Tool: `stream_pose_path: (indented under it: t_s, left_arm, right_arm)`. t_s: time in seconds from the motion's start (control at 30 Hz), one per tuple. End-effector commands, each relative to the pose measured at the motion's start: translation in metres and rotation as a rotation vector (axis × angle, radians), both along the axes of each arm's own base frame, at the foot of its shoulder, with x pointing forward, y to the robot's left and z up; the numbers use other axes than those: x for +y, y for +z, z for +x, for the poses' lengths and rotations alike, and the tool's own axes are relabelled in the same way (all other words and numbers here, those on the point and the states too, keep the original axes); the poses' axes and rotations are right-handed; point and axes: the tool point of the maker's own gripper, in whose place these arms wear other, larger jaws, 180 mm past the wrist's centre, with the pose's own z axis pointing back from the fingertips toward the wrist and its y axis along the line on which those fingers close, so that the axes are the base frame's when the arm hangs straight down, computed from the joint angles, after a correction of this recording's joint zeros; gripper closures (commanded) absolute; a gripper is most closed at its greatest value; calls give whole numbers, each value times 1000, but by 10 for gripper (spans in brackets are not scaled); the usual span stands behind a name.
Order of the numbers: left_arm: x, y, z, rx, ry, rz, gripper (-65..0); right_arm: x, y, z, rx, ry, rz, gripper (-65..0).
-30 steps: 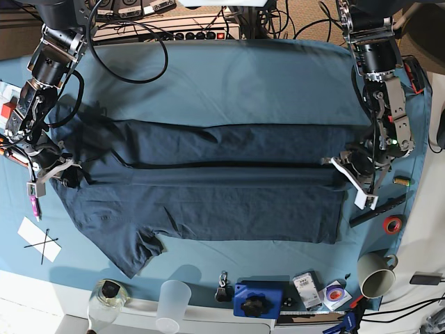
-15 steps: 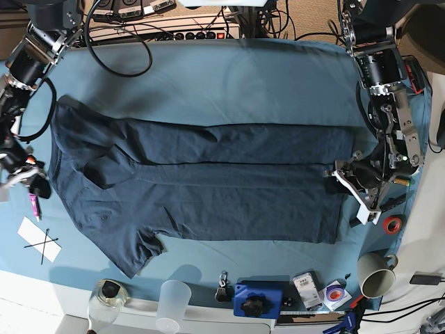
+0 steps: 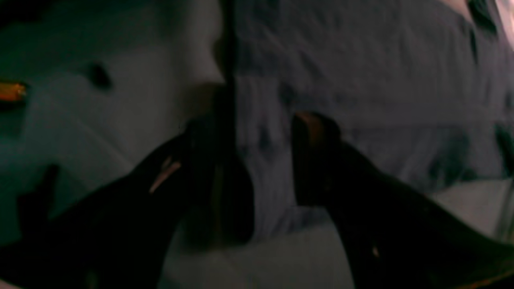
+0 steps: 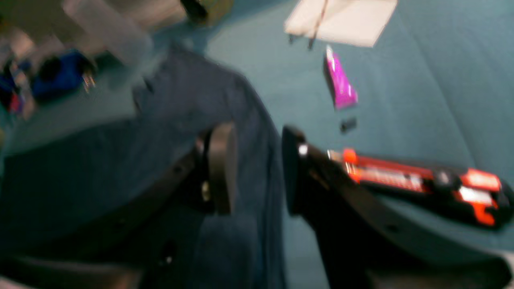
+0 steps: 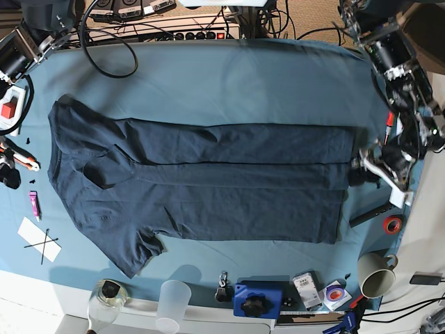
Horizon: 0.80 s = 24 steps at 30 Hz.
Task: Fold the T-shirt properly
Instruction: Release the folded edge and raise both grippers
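Observation:
The dark navy T-shirt (image 5: pixel 208 181) lies flat on the teal table cloth (image 5: pixel 243 83), its upper long side folded in to a crease along the middle and its collar end at the left. My left gripper (image 5: pixel 368 169) is open just off the shirt's hem at the right. In the left wrist view it (image 3: pixel 257 132) hangs empty over the hem edge of the shirt (image 3: pixel 361 80). My right gripper (image 5: pixel 8 174) is off the shirt's left edge. In the right wrist view it (image 4: pixel 255 160) is open and empty above the edge of the shirt (image 4: pixel 100 168).
A red utility knife (image 4: pixel 421 180), a magenta tube (image 4: pixel 339 84) and a white paper (image 5: pixel 39 240) lie left of the shirt. A mug (image 5: pixel 375 275), red tape roll (image 5: pixel 393 225), black marker (image 5: pixel 375 212), clear cup (image 5: pixel 174 303) and blue tool (image 5: pixel 259 299) line the right and front edges.
Both grippers have let go of the shirt's fold and drawn outward, off its ends. The raised fold has dropped flat, and the sleeve at the upper left has spread out.

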Motion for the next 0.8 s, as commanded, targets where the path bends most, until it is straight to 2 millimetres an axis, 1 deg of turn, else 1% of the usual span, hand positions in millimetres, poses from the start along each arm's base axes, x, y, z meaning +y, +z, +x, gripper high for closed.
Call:
stream_pose_path:
  t_s: [0.0,0.07,0.13,0.2,0.27,0.37,0.43,0.5,0.6,0.63,0.7,0.77]
  left_arm:
    - [9,22,9,-72,9,20,-305]
    - [4,28,3,-95,-10,3,-305]
    - [-6,38,-5,-151,-72,4,-305]
    - [-20,52,-12,-219,-138,-20,-305]
    - [-29,57,-21,-242,-184,-20,-305]
    - [-36,56,-38,-238,-223,-9,-305]
    - [-38,51,-53,-213,-236,3,-305]
    - [-42,46,-70,-189,-250,19,-305]
    - [-51,47,-95,-175,-281,30,-305]
    - [-55,48,-104,-171,-292,38,-305]
    - [-63,52,-120,-171,-315,57,-305]
    - [-73,59,-135,-185,-342,74,-305]
  right_arm:
    - [-12,33,3,-69,-8,-48,-198]
    - [-15,34,1,-54,-6,-58,-198]
    - [-16,35,1,-56,-7,-60,-198]
    - [-13,32,2,-54,-3,-54,-198]
    - [-8,26,4,-38,6,-51,-198]
    - [-2,9,3,6,11,-49,-198]
    - [-1,0,0,34,2,-42,-198]
    - [-2,-9,-6,62,-7,-33,-198]
    - [-2,-23,-17,106,-10,-30,-199]
    - [-2,-27,-21,122,-9,-30,-208]
    - [-2,-38,-30,158,-7,-28,-252]
    - [-2,-46,-37,186,-6,-28,-273]
